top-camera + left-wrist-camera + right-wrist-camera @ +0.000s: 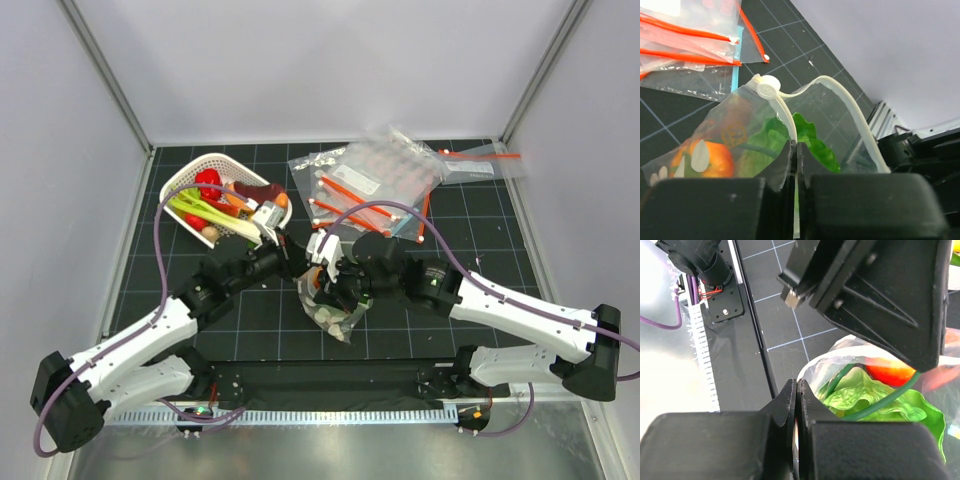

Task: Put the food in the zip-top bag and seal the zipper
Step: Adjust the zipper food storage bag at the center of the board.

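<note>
Top external view is showing two arms meeting in the middle of the black desk [480,240]. The zip-top bag [338,318] is sitting between them, a bit crumpled, near the front of the desk. The left tool [298,268] is reaching the bag from the left side. The right tool [338,292] is reaching it from the right side. Both are touching the top of the bag.

Left wrist view is showing the left tool pinching shut on the zipper [860,130]. One part of the pale strip is running straight down between its two black fingers. The other part is bending away in a big curve, so the mouth of the bag is gaping open. A little round white tab [767,87] is sitting on the strip.

Both pieces of food are lying inside the bag. The green lettuce [817,147] is showing just behind the fingers, and the orange-red piece [715,157] is lying to its left.

Right wrist view is showing the right tool squeezing shut on the clear edge of the bag, with the lettuce just beside it.

A white basket [215,158] holding other toy food is sitting at the back left. Some plain bags [375,180] with red-orange strips are lying in a pile at the back right.
</note>
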Motion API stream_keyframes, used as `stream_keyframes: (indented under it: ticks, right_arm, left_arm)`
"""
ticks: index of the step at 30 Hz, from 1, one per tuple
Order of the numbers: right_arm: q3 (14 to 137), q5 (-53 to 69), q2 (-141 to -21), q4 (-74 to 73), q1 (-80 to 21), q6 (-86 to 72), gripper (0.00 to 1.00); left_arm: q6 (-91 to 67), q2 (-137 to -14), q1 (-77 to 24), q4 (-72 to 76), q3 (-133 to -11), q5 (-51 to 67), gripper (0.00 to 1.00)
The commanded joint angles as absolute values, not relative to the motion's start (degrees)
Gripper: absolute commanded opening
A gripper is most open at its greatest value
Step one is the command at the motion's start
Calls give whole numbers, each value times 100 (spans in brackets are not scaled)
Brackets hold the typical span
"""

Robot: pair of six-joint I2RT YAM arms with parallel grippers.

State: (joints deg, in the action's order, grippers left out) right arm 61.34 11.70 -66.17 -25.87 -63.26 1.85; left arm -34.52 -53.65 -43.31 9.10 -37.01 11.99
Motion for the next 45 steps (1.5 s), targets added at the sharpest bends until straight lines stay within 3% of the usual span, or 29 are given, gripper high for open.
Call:
stream_keyframes:
  ticks: [1,4,5,6,9,12,16,19,32,35,39,40,44,45]
  right_arm:
    - [6346,1029,-6539,-2531,-6372,220,4]
    - [6328,661,-6469,-2487,-6363,132,9]
    - [6311,546,-6434,-2461,-6372,106,16]
    - [6258,432,-6381,-2365,-6372,36,34]
    - [6135,27,-6101,-2172,-6372,9,52]
    - [5924,-772,-5714,-1882,-6372,-167,59]
    - [5591,-1624,-5248,-1583,-6363,-211,60]
    - [5528,-2336,-5168,-1503,-6363,-176,53]
    - [6064,-3393,-6599,-1565,-6311,167,61]
    - [6161,-3428,-6802,-1547,-6276,202,55]
    - [6170,-3226,-6847,-1416,-6223,97,11]
    - [6144,-3165,-6829,-1372,-6205,53,5]
    - [5986,-2699,-6680,-1187,-6003,9,1]
    - [5951,-2516,-6636,-1134,-5907,9,1]
  left_arm:
    - [-3243,-5458,-4421,835,-3990,1319,0]
    - [-3270,-5380,-4421,739,-3973,994,0]
    - [-3278,-5344,-4421,651,-3947,889,0]
    - [-3296,-5257,-4421,616,-3929,653,0]
    - [-3348,-5124,-4421,492,-3850,318,0]
    - [-3392,-5010,-4421,404,-3806,53,0]
    - [-3401,-4983,-4421,378,-3806,44,0]
    - [-3401,-4975,-4421,387,-3806,44,0]
    - [-3428,-4939,-4421,439,-3797,158,0]
    - [-3445,-4948,-4421,474,-3797,211,0]
    - [-3515,-4957,-4421,676,-3744,465,0]
    - [-3498,-4957,-4421,659,-3770,509,3]
    - [-3375,-4799,-4412,370,-3832,238,33]
    - [-3366,-4651,-4403,369,-3806,150,48]
